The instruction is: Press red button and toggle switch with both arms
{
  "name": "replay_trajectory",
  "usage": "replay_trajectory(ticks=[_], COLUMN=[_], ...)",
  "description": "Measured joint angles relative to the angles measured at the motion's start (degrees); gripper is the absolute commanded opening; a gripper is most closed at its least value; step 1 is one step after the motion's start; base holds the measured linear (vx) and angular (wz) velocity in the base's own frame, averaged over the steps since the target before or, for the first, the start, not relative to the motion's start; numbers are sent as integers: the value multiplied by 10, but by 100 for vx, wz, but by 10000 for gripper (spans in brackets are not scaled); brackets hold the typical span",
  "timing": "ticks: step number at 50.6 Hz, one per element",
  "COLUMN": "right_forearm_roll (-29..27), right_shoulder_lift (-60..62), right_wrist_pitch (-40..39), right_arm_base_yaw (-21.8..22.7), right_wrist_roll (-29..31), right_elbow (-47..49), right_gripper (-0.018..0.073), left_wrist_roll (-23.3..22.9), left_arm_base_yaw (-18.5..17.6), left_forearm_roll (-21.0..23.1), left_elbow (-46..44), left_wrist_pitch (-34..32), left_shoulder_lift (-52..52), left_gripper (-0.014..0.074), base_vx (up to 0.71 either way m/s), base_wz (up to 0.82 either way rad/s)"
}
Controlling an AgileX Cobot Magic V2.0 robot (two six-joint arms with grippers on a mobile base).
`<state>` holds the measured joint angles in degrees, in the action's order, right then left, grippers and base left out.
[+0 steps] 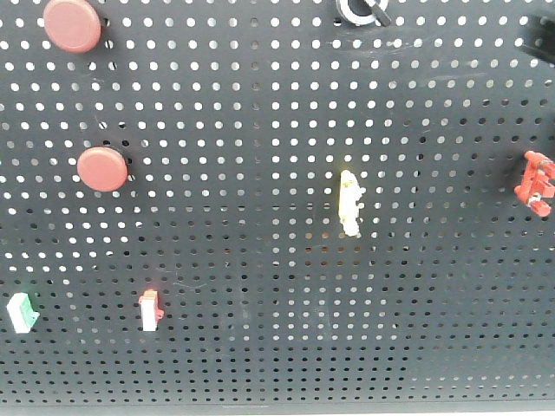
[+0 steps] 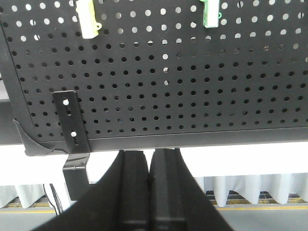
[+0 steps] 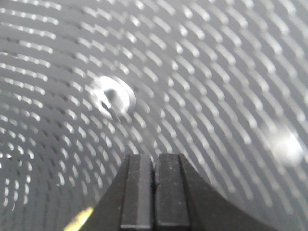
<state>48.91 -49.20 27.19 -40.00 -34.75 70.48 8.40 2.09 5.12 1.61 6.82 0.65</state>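
Two red buttons sit on the black pegboard (image 1: 260, 104) at the left. The upper one (image 1: 72, 24) looks slightly larger than the lower one (image 1: 102, 168). A metal-ringed switch (image 1: 359, 9) is cut off at the top edge. In the blurred right wrist view a shiny round switch (image 3: 113, 95) lies up and left of my shut, empty right gripper (image 3: 154, 158), close to the board. My left gripper (image 2: 150, 155) is shut and empty, just below the board's bottom edge (image 2: 192, 137). Neither gripper shows clearly in the front view.
A yellow switch (image 1: 350, 202), a red clip-like part (image 1: 536, 184), a green-and-white rocker (image 1: 22, 312) and a red-and-white rocker (image 1: 151, 310) also sit on the board. The left wrist view shows a yellowish part (image 2: 87, 21), a green part (image 2: 210, 14) and a mounting bracket (image 2: 72, 130).
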Motion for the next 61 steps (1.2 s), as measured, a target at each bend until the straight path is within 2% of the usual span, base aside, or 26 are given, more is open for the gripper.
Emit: replay_trajectory(ticks=[6, 13, 18, 24, 27, 30, 34, 42, 48, 61], right_forearm_roll=[-85, -177, -264, -359, -396, -430, -454, -463, -463, -463], right_shoulder_lift=[63, 157, 226, 317, 358, 393, 442, 497, 498, 498], right_wrist_pitch=[14, -25, -46, -56, -60, -63, -67, -80, -132, -194], right_arm_base_yaw=[59, 170, 257, 334, 359, 373, 379, 379, 379, 379], right_wrist_roll=[50, 126, 184, 269, 312, 347, 365, 353, 347, 341], right_elbow=[-56, -164, -259, -369, -410, -454, -511, -617, -702, -722], right_gripper=[-3, -3, -3, -3, -3, -3, -3, -3, -3, -3], left_wrist_roll=[0, 0, 0, 0, 0, 0, 0, 0, 0, 0], left_arm_base_yaw=[0, 0, 0, 0, 0, 0, 0, 0, 0, 0], left_forearm_roll=[0, 0, 0, 0, 0, 0, 0, 0, 0, 0], left_elbow=[0, 0, 0, 0, 0, 0, 0, 0, 0, 0], left_wrist_pitch=[0, 0, 0, 0, 0, 0, 0, 1, 1, 1], left_shoulder_lift=[0, 0, 0, 0, 0, 0, 0, 0, 0, 0], left_gripper=[1, 1, 1, 1, 1, 1, 1, 1, 1, 1], base_vx=[0, 0, 0, 0, 0, 0, 0, 0, 0, 0], base_wz=[0, 0, 0, 0, 0, 0, 0, 0, 0, 0])
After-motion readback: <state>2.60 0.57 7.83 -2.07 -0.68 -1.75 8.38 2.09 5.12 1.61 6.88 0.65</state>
